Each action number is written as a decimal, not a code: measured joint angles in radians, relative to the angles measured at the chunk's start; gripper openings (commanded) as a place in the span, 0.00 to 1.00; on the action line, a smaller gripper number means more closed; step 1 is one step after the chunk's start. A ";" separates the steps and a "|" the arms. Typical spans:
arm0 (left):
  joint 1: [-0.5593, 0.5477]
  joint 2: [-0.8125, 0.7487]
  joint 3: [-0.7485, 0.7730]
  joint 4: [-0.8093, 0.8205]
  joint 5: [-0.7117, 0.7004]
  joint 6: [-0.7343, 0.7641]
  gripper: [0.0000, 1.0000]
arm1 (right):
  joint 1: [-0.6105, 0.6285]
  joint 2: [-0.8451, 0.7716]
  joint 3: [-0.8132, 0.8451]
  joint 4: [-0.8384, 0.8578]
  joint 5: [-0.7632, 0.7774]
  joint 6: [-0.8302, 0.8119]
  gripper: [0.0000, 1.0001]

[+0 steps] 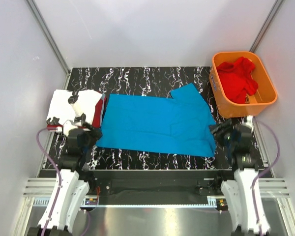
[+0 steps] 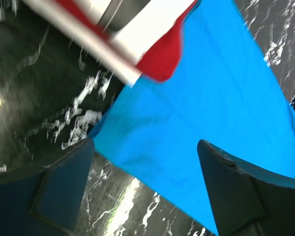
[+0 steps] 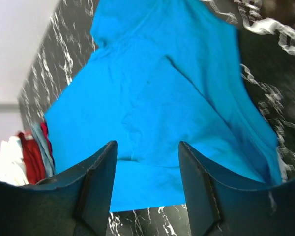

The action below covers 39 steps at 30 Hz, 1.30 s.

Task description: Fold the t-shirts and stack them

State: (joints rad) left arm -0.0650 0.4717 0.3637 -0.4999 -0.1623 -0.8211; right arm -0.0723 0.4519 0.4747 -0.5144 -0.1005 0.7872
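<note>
A bright blue t-shirt (image 1: 155,123) lies folded lengthwise on the black marbled table (image 1: 137,76). At its left end sits a folded stack: a white t-shirt with black marks (image 1: 71,105) on a dark red one (image 1: 99,117). My left gripper (image 1: 86,129) hovers open over the blue shirt's near left corner (image 2: 152,142), holding nothing. My right gripper (image 1: 221,133) stands open over the near right hem (image 3: 152,191), its jaws empty. A brighter red t-shirt (image 1: 238,78) lies crumpled in the basket.
An orange plastic basket (image 1: 271,96) stands at the back right, off the table's corner. White walls and metal frame posts close in the sides and back. The stack (image 3: 32,157) shows at the far left of the right wrist view.
</note>
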 measured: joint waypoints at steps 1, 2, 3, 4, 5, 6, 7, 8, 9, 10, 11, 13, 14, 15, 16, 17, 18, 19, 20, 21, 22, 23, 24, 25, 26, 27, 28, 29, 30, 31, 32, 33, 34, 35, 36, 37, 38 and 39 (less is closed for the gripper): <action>0.000 0.032 0.036 0.000 -0.003 0.023 0.95 | 0.000 0.103 0.047 0.020 -0.018 -0.025 0.59; 0.000 0.073 0.075 0.013 0.001 0.048 0.96 | 0.000 0.197 0.092 0.049 -0.034 -0.049 0.59; 0.000 0.116 0.109 0.032 0.009 0.072 0.97 | 0.000 0.286 0.137 0.079 -0.051 -0.072 0.59; 0.000 0.160 0.141 0.056 0.019 0.093 0.99 | 0.000 0.369 0.181 0.103 -0.065 -0.092 0.58; 0.000 0.205 0.168 0.083 0.031 0.111 0.99 | 0.001 0.435 0.216 0.127 -0.076 -0.109 0.57; 0.000 0.248 0.194 0.103 0.045 0.124 0.99 | 0.003 0.498 0.255 0.145 -0.083 -0.127 0.57; 0.000 0.291 0.214 0.118 0.055 0.134 0.99 | 0.007 0.553 0.296 0.154 -0.087 -0.142 0.57; 0.000 0.344 0.241 0.132 0.063 0.143 0.99 | 0.012 0.592 0.328 0.158 -0.083 -0.156 0.56; 0.000 0.398 0.272 0.143 0.069 0.149 0.99 | 0.024 0.639 0.374 0.158 -0.079 -0.173 0.56; 0.000 0.455 0.303 0.155 0.071 0.151 0.99 | 0.041 0.690 0.432 0.152 -0.066 -0.192 0.57; 0.000 0.508 0.333 0.166 0.072 0.154 0.99 | 0.066 0.742 0.492 0.156 -0.046 -0.211 0.56; 0.002 0.586 0.375 0.188 0.073 0.160 0.99 | 0.116 0.840 0.607 0.152 -0.013 -0.242 0.56; 0.004 0.626 0.396 0.203 0.079 0.164 0.99 | 0.138 0.892 0.666 0.158 -0.002 -0.257 0.56; 0.005 0.652 0.414 0.210 0.085 0.169 0.99 | 0.157 0.948 0.727 0.156 0.010 -0.272 0.56; 0.007 0.687 0.439 0.219 0.096 0.175 0.99 | 0.168 0.987 0.769 0.155 0.014 -0.282 0.54; 0.007 0.726 0.467 0.231 0.108 0.181 0.99 | 0.175 1.036 0.816 0.158 0.023 -0.295 0.53; 0.008 0.771 0.505 0.238 0.121 0.189 0.99 | 0.178 1.086 0.859 0.155 0.034 -0.306 0.53; 0.009 0.805 0.534 0.245 0.130 0.196 0.99 | 0.178 1.136 0.906 0.146 0.049 -0.319 0.53; 0.009 0.849 0.573 0.247 0.142 0.203 0.99 | 0.178 1.191 0.954 0.140 0.067 -0.331 0.55; 0.009 0.892 0.612 0.249 0.151 0.210 0.99 | 0.178 1.248 1.006 0.127 0.082 -0.341 0.57; 0.009 0.933 0.651 0.251 0.160 0.218 0.99 | 0.178 1.295 1.049 0.117 0.095 -0.349 0.58; 0.009 0.971 0.686 0.251 0.167 0.224 0.99 | 0.177 1.357 1.102 0.109 0.109 -0.360 0.61; 0.009 1.014 0.721 0.257 0.177 0.229 0.99 | 0.177 1.416 1.159 0.096 0.121 -0.368 0.62; 0.009 1.054 0.752 0.262 0.185 0.233 0.99 | 0.177 1.478 1.219 0.073 0.133 -0.377 0.62; 0.009 1.091 0.779 0.266 0.192 0.238 0.99 | 0.177 1.533 1.269 0.066 0.143 -0.384 0.62; 0.009 1.126 0.803 0.267 0.198 0.242 0.98 | 0.177 1.584 1.314 0.049 0.149 -0.389 0.62; 0.009 1.153 0.817 0.267 0.203 0.245 0.98 | 0.177 1.631 1.363 0.023 0.156 -0.393 0.62; 0.009 1.182 0.834 0.267 0.209 0.246 0.98 | 0.177 1.667 1.400 0.013 0.163 -0.397 0.63; 0.009 1.214 0.850 0.265 0.213 0.249 0.98 | 0.177 1.717 1.458 -0.017 0.169 -0.401 0.62; 0.009 1.235 0.861 0.265 0.216 0.249 0.98 | 0.177 1.763 1.512 -0.032 0.175 -0.406 0.62; 0.009 1.261 0.875 0.262 0.218 0.251 0.98 | 0.177 1.807 1.561 -0.046 0.184 -0.412 0.62; 0.007 1.284 0.893 0.259 0.220 0.253 0.97 | 0.177 1.843 1.607 -0.065 0.191 -0.417 0.63; 0.006 1.310 0.914 0.251 0.222 0.255 0.97 | 0.177 1.885 1.663 -0.093 0.198 -0.421 0.63; 0.004 1.332 0.938 0.246 0.224 0.257 0.97 | 0.177 1.926 1.713 -0.112 0.208 -0.426 0.63; 0.003 1.355 0.962 0.244 0.224 0.262 0.97 | 0.177 1.962 1.761 -0.134 0.216 -0.429 0.63; 0.001 1.375 0.986 0.235 0.224 0.266 0.97 | 0.177 1.991 1.799 -0.151 0.219 -0.431 0.63; -0.002 1.395 1.012 0.227 0.224 0.271 0.96 | 0.177 2.026 1.843 -0.171 0.223 -0.433 0.62; -0.005 1.408 1.032 0.223 0.224 0.274 0.96 | 0.177 2.057 1.885 -0.190 0.224 -0.436 0.62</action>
State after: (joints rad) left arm -0.0696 1.8801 1.3952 -0.2771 0.0616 -0.5472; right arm 0.1047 2.5088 2.3596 -0.7048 0.1238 0.3515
